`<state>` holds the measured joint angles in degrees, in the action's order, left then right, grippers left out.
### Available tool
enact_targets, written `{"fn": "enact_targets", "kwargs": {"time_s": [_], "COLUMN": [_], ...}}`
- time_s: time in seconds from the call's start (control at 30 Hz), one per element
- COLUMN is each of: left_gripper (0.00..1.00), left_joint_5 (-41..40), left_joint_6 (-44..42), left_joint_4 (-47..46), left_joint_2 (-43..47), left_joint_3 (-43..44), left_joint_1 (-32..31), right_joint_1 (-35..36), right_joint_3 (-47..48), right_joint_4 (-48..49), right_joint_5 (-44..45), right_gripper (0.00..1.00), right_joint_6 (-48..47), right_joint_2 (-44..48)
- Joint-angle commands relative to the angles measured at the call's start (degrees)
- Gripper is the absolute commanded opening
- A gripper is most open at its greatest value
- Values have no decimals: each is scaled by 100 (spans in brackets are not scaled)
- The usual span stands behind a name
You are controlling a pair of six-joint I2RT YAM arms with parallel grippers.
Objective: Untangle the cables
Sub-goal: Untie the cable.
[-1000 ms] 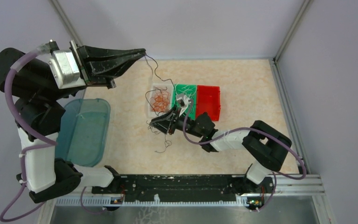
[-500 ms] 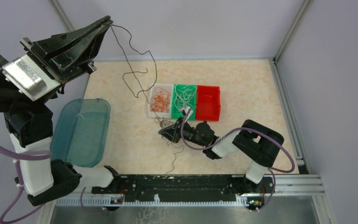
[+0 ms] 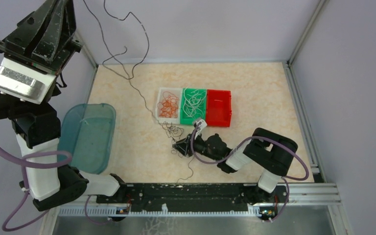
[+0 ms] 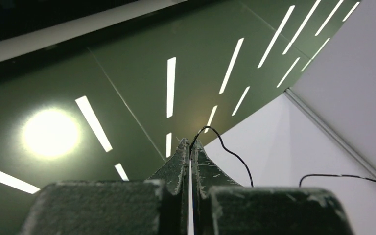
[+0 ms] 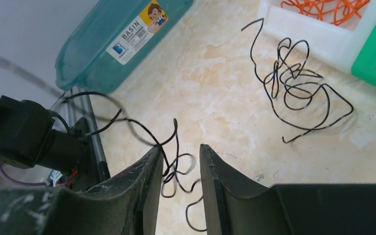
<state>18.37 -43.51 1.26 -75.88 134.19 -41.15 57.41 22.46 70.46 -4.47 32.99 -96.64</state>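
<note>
above table (image 3: 264,83): black cable (image 3: 148,46) slants down-right (kinked) from left end effector (image 4: 190,147)

The white sticker (image 5: 136,32) on the teal tub (image 5: 85,61) reads "BASIN" beside a blue logo; the smaller print beneath is illegible

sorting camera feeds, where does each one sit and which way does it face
Top external: high behind the left arm and right arm, looking down on the table; both arms show.
Left wrist: on the raised left arm, facing up at ceiling lights; left hand shows, shut on a black cable.
Right wrist: low over the table, facing the teal basin and black tangle; right hand shows, open.
Shared: top external and right wrist both show basin and tangle.
</note>
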Motion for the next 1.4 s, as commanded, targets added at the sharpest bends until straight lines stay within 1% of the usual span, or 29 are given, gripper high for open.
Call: {"fn": "enact_targets", "kwargs": {"time_s": [0.0,0.03,0.1,0.3,0.43,0.53,0.57,0.67,0.7,0.73,0.8,0.9,0.97,1.1,1.23,1.37], "left_gripper": [0,0,0,0,0,0,0,0,0,0,0,0,0,0,0,0], "left_joint_5": [-182,-195,-178,-97,-6,98,145,241,247,246,253,273,253,229,246,255], "left_joint_6": [-575,-669,-862,-1142,-1214,-1452,-1534,-1608,-1594,-1544,-1443,-1356,-1298,-1274,-1325,-1377], "left_joint_4": [-760,-880,-1090,-1279,-1189,-1319,-1348,-1158,-1061,-937,-701,-602,-569,-551,-522,-528], "left_joint_2": [68,59,36,-52,24,-28,-69,-178,-146,-99,60,318,364,350,337,328], "left_joint_3": [2,3,20,207,73,124,197,440,416,349,85,-481,-583,-571,-577,-563], "left_joint_1": [-16,-16,-16,-21,-8,-8,-8,-8,-5,0,1,5,10,10,10,10], "right_joint_1": [190,233,305,378,447,545,585,630,631,631,631,631,631,644,818,906], "right_joint_3": [-117,-152,-262,-434,-470,-497,-520,-670,-729,-782,-817,-493,-73,870,1662,2427], "right_joint_4": [-150,-162,-172,-186,-134,-230,-265,5,169,271,230,-329,-973,-1492,-1805,-1959], "right_joint_5": [372,441,606,883,899,982,1082,1182,1199,1232,1329,955,508,-397,-835,-1024], "right_gripper": [37,41,45,44,39,23,20,19,21,26,46,65,70,76,81,82], "right_joint_6": [-351,-395,-455,-470,-493,-579,-596,-507,-510,-544,-701,-1132,-1405,-1681,-1870,-1989], "right_joint_2": [-69,-80,-96,-220,-319,-373,-392,-472,-474,-403,-21,932,1285,1401,980,406]}}
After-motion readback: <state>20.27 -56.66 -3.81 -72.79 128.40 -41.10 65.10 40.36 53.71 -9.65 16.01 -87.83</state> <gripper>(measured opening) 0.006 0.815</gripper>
